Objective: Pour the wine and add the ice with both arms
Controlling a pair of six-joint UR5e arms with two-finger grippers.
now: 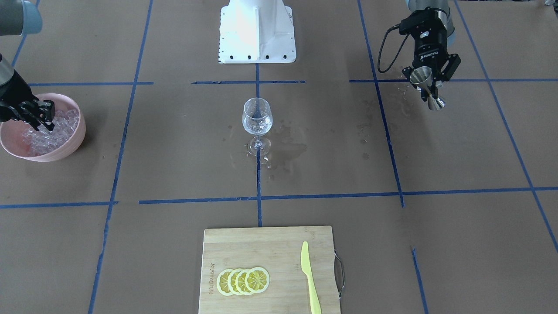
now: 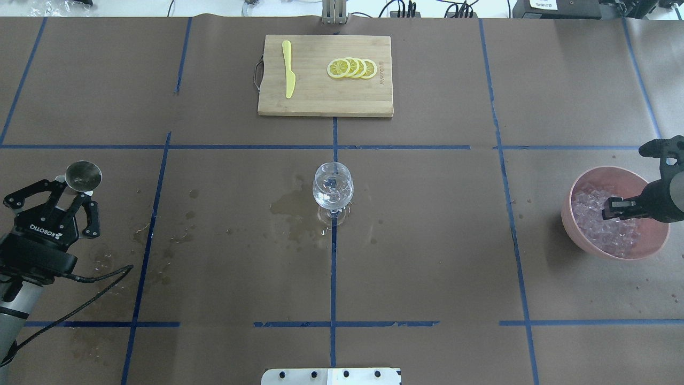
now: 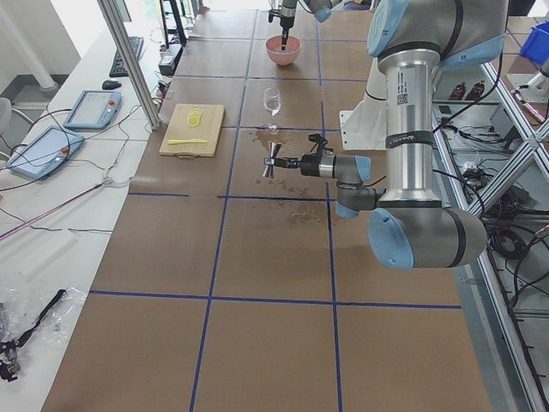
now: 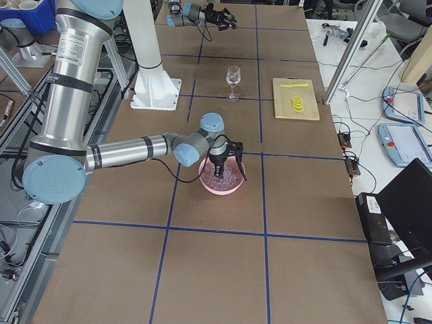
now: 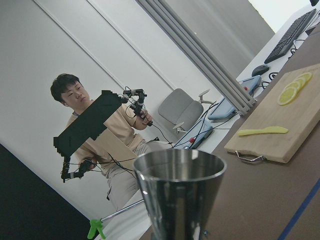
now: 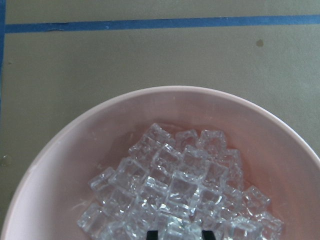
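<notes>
Colourless wine (image 1: 257,127) lies shallow in the stemmed glass (image 1: 256,114) at the table's middle, with wet patches (image 1: 290,150) around its foot. I see the ice (image 6: 175,190) heaped in the pink bowl (image 6: 100,130) by the right edge. My right gripper (image 1: 45,116) is down in it, fingers apart astride the cubes. Near the left edge my left gripper (image 2: 72,199) is clamped on a steel jigger (image 2: 83,175), held off the table.

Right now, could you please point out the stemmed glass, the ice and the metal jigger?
stemmed glass (image 2: 332,187): overhead exterior view, on its bowl.
ice (image 6: 175,187): right wrist view, on a middle cube of the pile.
jigger (image 2: 83,175): overhead exterior view, on its open upper cup.
</notes>
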